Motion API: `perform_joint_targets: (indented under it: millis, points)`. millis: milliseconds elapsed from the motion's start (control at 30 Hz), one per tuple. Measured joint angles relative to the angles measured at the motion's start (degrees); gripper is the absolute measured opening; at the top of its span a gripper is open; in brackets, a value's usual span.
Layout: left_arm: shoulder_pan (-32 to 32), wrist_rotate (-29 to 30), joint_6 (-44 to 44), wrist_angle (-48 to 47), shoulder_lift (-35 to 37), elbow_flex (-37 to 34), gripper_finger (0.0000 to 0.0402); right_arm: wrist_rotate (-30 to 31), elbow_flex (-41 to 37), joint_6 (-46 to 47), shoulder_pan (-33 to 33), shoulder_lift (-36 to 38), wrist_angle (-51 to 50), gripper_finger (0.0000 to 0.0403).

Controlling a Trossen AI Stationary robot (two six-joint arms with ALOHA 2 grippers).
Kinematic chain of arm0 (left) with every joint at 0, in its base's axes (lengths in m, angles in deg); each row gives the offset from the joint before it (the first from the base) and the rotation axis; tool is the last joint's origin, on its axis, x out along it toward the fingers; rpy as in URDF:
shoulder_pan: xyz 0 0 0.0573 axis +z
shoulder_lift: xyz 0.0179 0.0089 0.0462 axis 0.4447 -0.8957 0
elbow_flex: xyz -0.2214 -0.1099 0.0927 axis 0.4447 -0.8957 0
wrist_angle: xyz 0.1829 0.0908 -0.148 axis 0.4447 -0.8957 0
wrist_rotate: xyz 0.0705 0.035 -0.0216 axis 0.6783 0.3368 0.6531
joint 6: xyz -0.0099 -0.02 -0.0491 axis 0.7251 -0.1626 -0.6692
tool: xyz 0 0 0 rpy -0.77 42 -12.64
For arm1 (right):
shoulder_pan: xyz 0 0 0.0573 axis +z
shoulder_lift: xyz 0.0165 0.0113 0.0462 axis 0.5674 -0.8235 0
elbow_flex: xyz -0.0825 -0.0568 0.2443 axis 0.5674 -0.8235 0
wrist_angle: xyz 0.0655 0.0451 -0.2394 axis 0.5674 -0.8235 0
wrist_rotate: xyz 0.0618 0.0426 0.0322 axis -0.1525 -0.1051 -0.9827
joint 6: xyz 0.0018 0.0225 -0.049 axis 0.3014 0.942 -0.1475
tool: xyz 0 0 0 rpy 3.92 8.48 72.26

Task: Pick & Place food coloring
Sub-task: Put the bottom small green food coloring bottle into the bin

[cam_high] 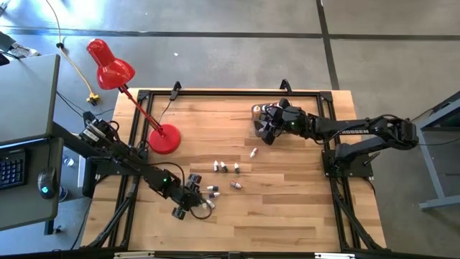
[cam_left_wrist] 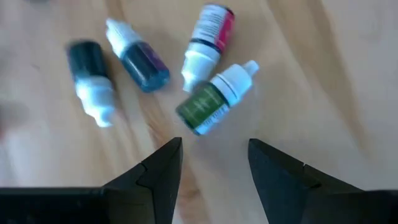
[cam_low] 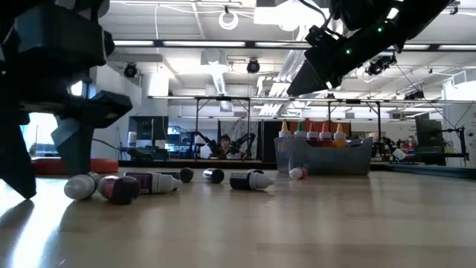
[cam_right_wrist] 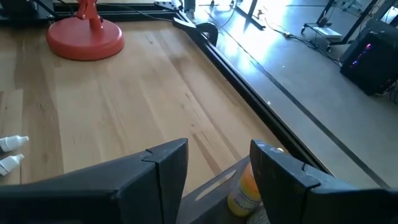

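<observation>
Several tiny dark-and-white food coloring bottles lie on their sides on the wooden table: a scattered row (cam_high: 224,167), one nearer the tub (cam_high: 253,152), and a cluster by my left gripper (cam_high: 211,192). My left gripper (cam_left_wrist: 214,146) is open, its fingers just short of a green bottle (cam_left_wrist: 214,96), with red (cam_left_wrist: 208,37), blue (cam_left_wrist: 138,59) and teal (cam_left_wrist: 90,81) ones beyond it. My right gripper (cam_right_wrist: 217,149) is open above the grey tub (cam_low: 323,158), where larger bottles stand upright (cam_low: 312,134); a yellow-orange one (cam_right_wrist: 244,190) shows below its fingers.
A red desk lamp stands with its round base (cam_high: 164,139) on the table's far left part, its head (cam_high: 109,65) reaching out over the floor. A black frame (cam_high: 230,93) runs along the table's edges. Bare wood lies between the tub and the scattered bottles.
</observation>
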Motion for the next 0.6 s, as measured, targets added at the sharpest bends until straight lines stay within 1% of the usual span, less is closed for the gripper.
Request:
perform_joint_targets:
  millis: [133,233,300,467,600]
  points:
    - [0.0,5.8,7.6,0.6,0.0,0.0,0.0179,0.0,0.0,0.0,0.0,0.0,0.0,0.0168]
    - [0.0,7.3,10.3,0.9,0.0,0.0,0.0179,0.0,0.0,0.0,0.0,0.0,0.0,0.0167]
    - [0.0,6.1,11.5,1.5,0.0,0.0,0.0179,0.0,0.0,0.0,0.0,0.0,0.0,0.0167]
    - [0.0,0.7,13.3,3.3,0.0,0.0,0.0179,0.0,0.0,0.0,0.0,0.0,0.0,0.0167]
    - [-0.1,-0.1,15.9,5.3,0.1,0.0,0.0179,0.0,0.0,0.0,0.0,0.0,0.0,0.0167]
